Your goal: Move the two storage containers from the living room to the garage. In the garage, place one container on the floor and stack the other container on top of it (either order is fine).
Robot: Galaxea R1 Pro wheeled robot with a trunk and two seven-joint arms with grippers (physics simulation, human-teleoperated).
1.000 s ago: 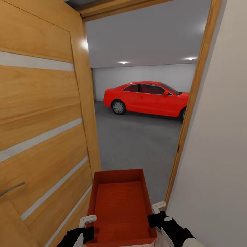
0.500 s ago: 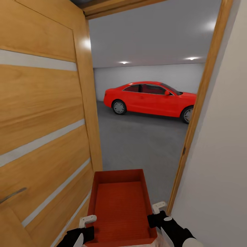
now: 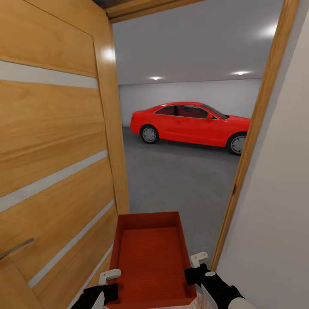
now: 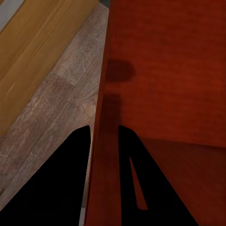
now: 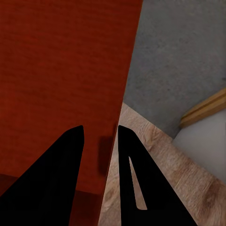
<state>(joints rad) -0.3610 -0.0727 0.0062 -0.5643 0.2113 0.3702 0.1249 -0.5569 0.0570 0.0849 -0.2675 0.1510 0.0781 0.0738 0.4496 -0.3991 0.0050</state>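
The robot faces an open wooden door [image 3: 56,163] and its frame [image 3: 253,141], with the garage's grey floor [image 3: 176,180] and a red car [image 3: 189,122] beyond. 1 red-orange storage container [image 3: 150,257] is carried low in front of the trunk, between the 2 arms. The left gripper [image 4: 104,134] is clamped on its left wall and the right gripper [image 5: 100,132] on its right wall, 1 finger either side of each thin wall.

car [image 3: 193,122]: nose behind door frame [image 3: 253,141] | storage container [image 3: 150,257]: near end cut off
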